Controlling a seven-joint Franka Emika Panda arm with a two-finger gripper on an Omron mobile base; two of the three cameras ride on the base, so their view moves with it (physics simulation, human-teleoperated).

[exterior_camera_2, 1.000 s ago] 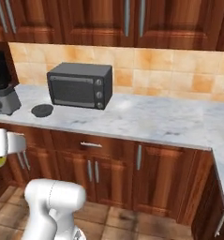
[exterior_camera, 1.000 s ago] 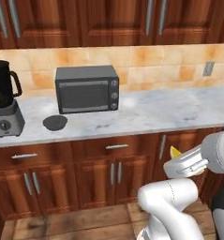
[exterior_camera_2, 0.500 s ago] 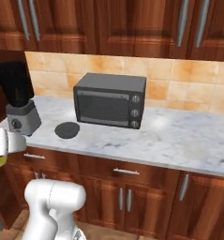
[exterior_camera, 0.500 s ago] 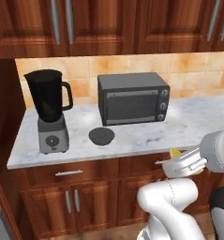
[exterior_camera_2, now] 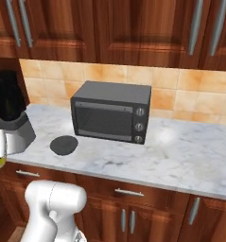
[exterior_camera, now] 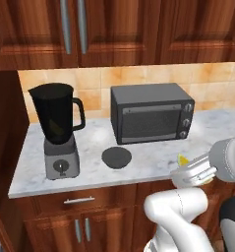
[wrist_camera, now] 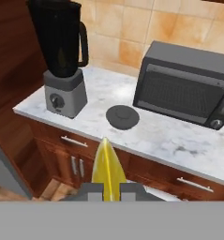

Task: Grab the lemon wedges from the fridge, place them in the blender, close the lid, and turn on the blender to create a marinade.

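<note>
- Dark reddish-brown wooden cabinets (exterior_camera: 109, 29) span the wall above a tan tiled backsplash (exterior_camera_2: 190, 97); matching drawers and doors (exterior_camera_2: 133, 208) stand below the counter.
- Pale grey marble counter (exterior_camera: 153, 162) runs across both base views, its left end meeting a wooden side panel (exterior_camera: 6, 128).
- Dark grey toaster oven (exterior_camera: 151, 112) stands against the backsplash near the middle of the counter, glass door facing forward, three knobs in a column at its right side.
- Blender (exterior_camera: 57, 128): a tall dark translucent jar with a side handle, seated on a grey square base with a round knob, upright at the counter's left end, well left of the toaster oven. Its mouth is uncovered. A faint yellowish patch shows inside the jar; what it is cannot be told.
- Lid (exterior_camera: 116, 157): a dark grey round cap lying flat on the counter, between the blender and the toaster oven and nearer the front edge, apart from both.
- Gripper (wrist_camera: 108, 190): held in front of the counter's edge, at lower right in the left base view; its jaws are clamped on a lemon wedge.
- Lemon wedge (wrist_camera: 108, 166): a bright yellow sliver standing up between the two finger tips in the hand view; in the left base view its yellow tip shows just above the hand, off the counter.
</note>
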